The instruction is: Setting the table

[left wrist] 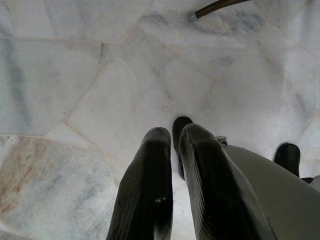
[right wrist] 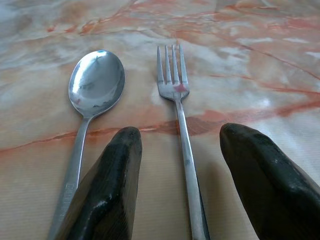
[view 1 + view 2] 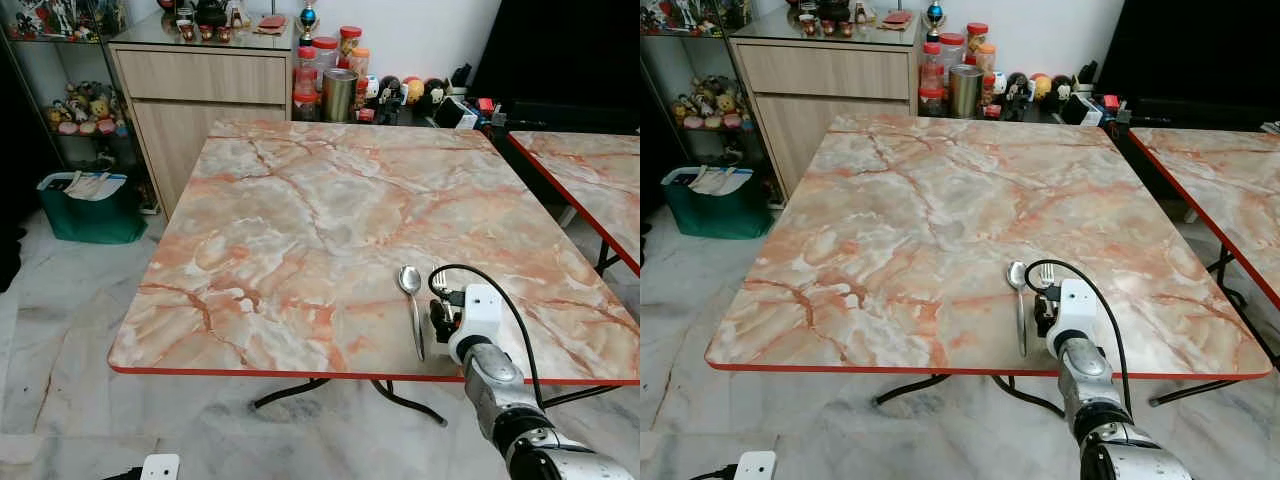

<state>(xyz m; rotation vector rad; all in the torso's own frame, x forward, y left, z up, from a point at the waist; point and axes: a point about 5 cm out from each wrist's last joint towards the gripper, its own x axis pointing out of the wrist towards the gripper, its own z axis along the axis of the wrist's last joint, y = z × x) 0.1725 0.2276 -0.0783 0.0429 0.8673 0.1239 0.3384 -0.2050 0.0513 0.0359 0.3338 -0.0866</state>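
Marble table (image 3: 300, 220) — right gripper (image 2: 182, 165) spread wide, straddling fork (image 2: 184, 140) beside spoon (image 2: 92, 95).

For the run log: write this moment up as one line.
task: setting table | right gripper: open, astride fork handle on marble table | spoon: beside fork, parallel | left gripper: shut, idle over floor

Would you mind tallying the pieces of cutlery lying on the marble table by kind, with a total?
Spoons: 1, the spoon, lying flat near the table front edge.
Forks: 1, the fork, lying beside the spoon, its handle running between the open fingers of the right pincer.
Total: 2
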